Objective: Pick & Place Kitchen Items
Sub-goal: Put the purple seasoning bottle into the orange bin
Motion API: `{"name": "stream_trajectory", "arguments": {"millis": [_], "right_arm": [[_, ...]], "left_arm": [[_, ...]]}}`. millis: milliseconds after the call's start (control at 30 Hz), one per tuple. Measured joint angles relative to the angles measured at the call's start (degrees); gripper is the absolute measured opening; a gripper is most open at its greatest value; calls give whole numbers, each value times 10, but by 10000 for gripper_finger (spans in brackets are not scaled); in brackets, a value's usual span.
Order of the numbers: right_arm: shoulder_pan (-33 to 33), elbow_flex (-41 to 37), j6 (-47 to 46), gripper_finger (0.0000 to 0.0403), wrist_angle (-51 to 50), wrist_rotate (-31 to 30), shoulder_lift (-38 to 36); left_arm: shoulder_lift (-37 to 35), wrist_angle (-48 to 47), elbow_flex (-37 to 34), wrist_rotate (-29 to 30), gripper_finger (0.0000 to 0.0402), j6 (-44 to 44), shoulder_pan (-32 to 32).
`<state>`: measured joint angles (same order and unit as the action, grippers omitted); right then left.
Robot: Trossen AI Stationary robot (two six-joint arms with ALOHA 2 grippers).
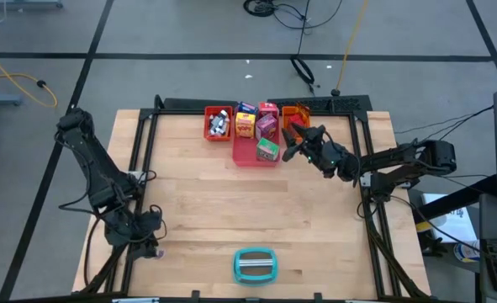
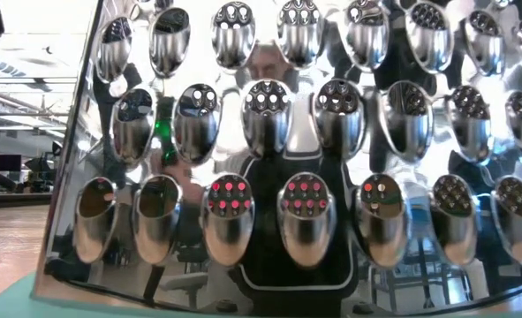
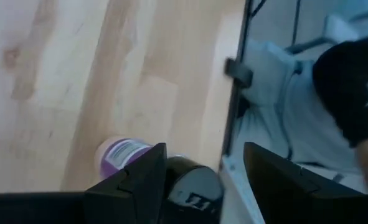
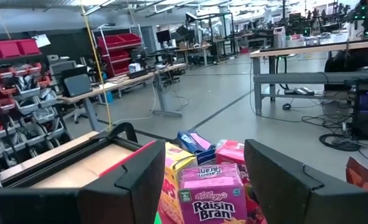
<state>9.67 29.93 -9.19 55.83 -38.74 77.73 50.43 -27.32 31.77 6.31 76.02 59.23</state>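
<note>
You have the table under both arms. Near its front edge lies the teal-and-grey object, which fills the low view. At the far edge sit the pink tray, the red tray left of it and the orange tray right of it. The boxes stand packed in the pink tray; a Raisin Bran box shows between your right gripper's parted, empty fingers, just right of that tray. Your left gripper is at the near left corner, fingers apart over a small purple-labelled bottle; you cannot tell whether it touches.
</note>
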Motion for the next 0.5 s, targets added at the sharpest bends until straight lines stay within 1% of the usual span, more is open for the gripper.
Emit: {"name": "stream_trajectory", "arguments": {"millis": [100,200,367,500], "right_arm": [[0,0,0,210,0,0,0],[0,0,0,210,0,0,0],[0,0,0,210,0,0,0],[0,0,0,210,0,0,0]], "left_arm": [[-2,-45,0,-18,216,-12,6],[-15,-89,1,-13,216,-26,19],[-37,-110,0,61,216,-94,57],[-53,-119,0,123,216,-124,89]]}}
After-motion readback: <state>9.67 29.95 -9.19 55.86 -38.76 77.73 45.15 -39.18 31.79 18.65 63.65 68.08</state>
